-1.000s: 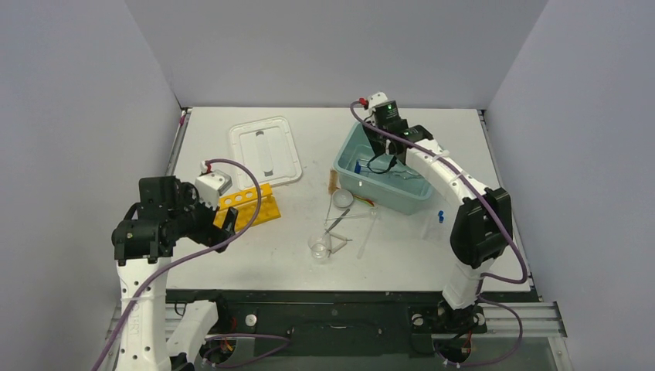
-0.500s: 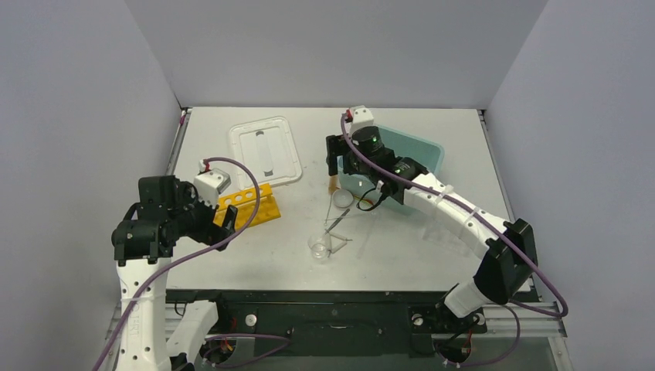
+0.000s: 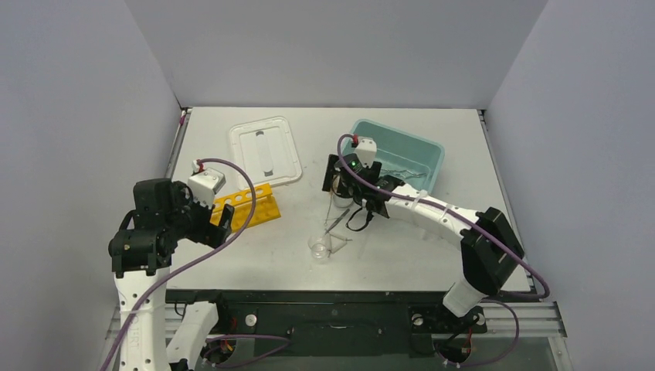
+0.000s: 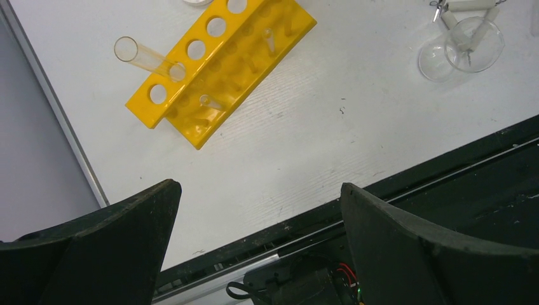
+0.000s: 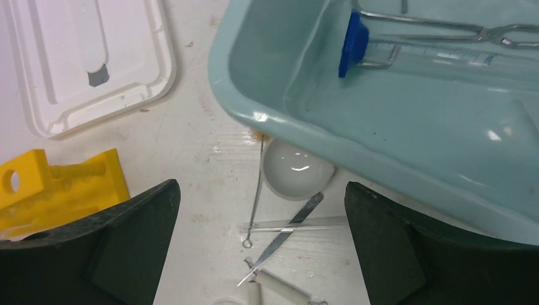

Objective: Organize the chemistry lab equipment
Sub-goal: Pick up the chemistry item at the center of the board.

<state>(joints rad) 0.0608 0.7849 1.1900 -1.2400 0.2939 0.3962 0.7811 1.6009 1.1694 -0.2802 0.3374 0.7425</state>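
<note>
Hand on the right (image 5: 259, 190) gapes fully, empty, above round dish (image 5: 297, 168).

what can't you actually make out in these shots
- round dish: top view, partly hidden under the right arm; the right wrist view shows more of it.
- wire triangle: right wrist view, cut off by the bottom edge.
- tongs: right wrist view, cut off by the right edge; too small in the top view.
- yellow rack: top view, near end covered by the left pincer.
</note>
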